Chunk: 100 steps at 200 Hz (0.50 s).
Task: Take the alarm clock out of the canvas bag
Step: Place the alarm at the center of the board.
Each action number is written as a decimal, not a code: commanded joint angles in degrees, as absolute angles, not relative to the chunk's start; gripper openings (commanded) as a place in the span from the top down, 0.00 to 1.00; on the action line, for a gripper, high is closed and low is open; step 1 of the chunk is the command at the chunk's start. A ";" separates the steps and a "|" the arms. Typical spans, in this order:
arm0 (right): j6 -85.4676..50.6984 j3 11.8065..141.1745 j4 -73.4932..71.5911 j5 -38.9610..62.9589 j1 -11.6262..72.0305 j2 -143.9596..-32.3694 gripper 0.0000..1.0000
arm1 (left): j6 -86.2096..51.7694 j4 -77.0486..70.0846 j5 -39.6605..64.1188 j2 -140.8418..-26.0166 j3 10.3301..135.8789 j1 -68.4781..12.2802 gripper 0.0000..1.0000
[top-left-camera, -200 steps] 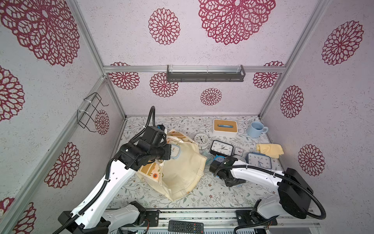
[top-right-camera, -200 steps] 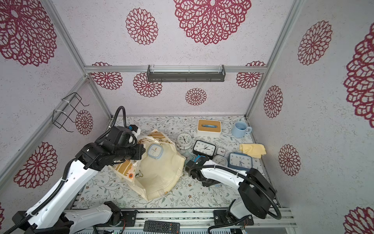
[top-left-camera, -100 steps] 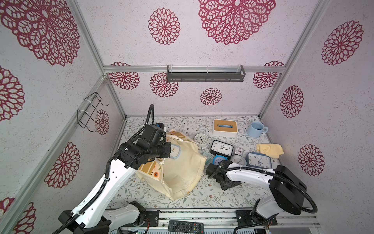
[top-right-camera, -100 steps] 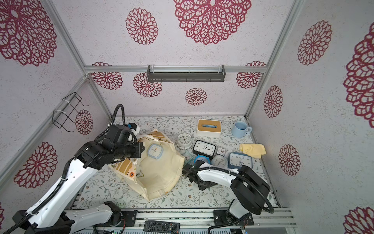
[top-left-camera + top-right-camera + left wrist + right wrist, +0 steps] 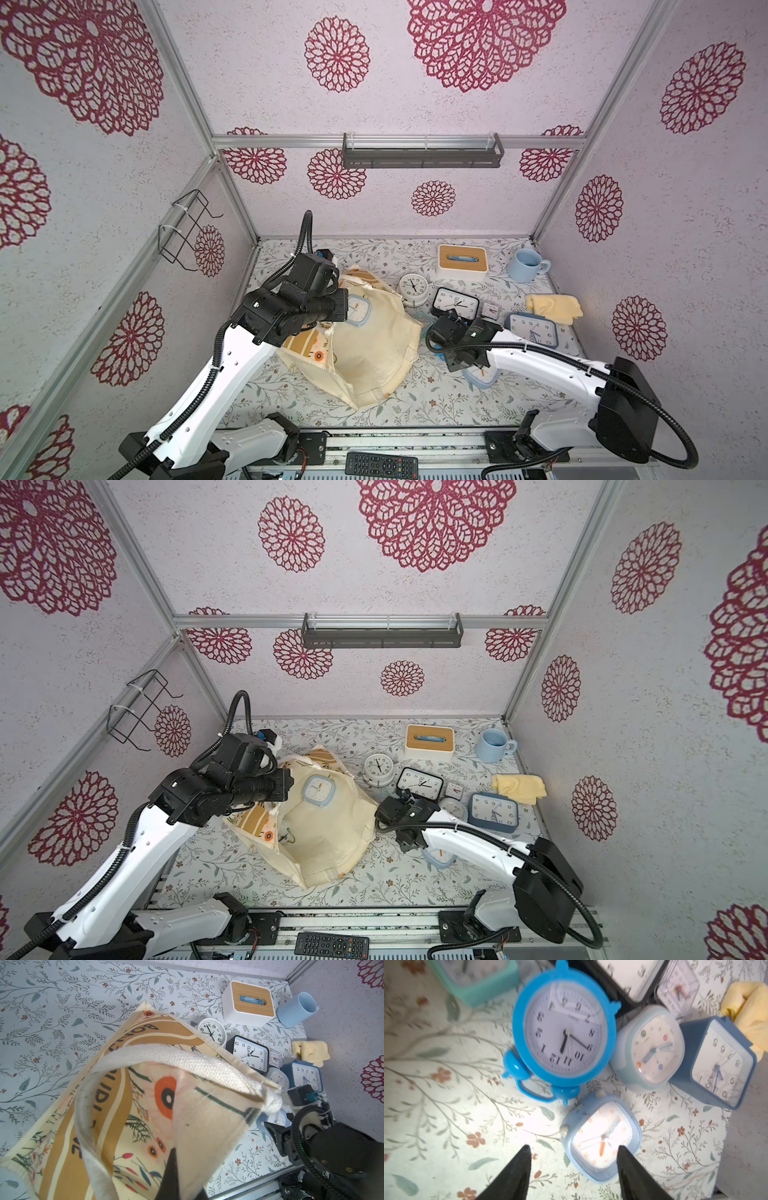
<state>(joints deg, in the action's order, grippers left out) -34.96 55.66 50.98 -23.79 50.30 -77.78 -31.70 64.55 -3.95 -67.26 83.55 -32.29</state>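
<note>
The cream canvas bag (image 5: pixel 374 353) (image 5: pixel 328 837) lies open-mouthed on the table, and its tan printed side fills the left wrist view (image 5: pixel 145 1105). My left gripper (image 5: pixel 338 307) (image 5: pixel 185 1184) is shut on the bag's edge and holds it up. Inside the bag rests a square alarm clock (image 5: pixel 357 309) (image 5: pixel 318 789) with a pale blue frame. My right gripper (image 5: pixel 463 365) (image 5: pixel 573 1148) stands open to the right of the bag. Just under it, a light blue square clock (image 5: pixel 602 1138) (image 5: pixel 482 376) lies free on the table.
Several clocks crowd the table's right side: a round white one (image 5: pixel 413 289), a black one (image 5: pixel 455 303), a blue square one (image 5: pixel 534 330) and a bright blue twin-bell one (image 5: pixel 562 1030). A tissue box (image 5: pixel 461 259), a mug (image 5: pixel 525 266) and a yellow cloth (image 5: pixel 555 305) stand behind.
My right gripper's jaws have spread wider and the arm has reached further out, so the light blue clock under it now shows. The left arm and the bag have stayed still.
</note>
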 commanded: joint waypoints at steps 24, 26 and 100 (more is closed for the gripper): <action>-31.23 55.93 46.16 -18.59 46.74 -76.83 0.35 | -34.09 62.03 -3.89 -66.72 84.99 -31.95 1.00; -30.90 55.84 45.55 -18.10 46.82 -76.34 0.35 | -34.17 62.05 -3.83 -66.71 84.90 -31.89 1.00; -31.36 50.45 15.13 3.97 57.21 -55.04 0.39 | -38.84 64.46 -1.58 -62.65 80.39 -31.98 1.00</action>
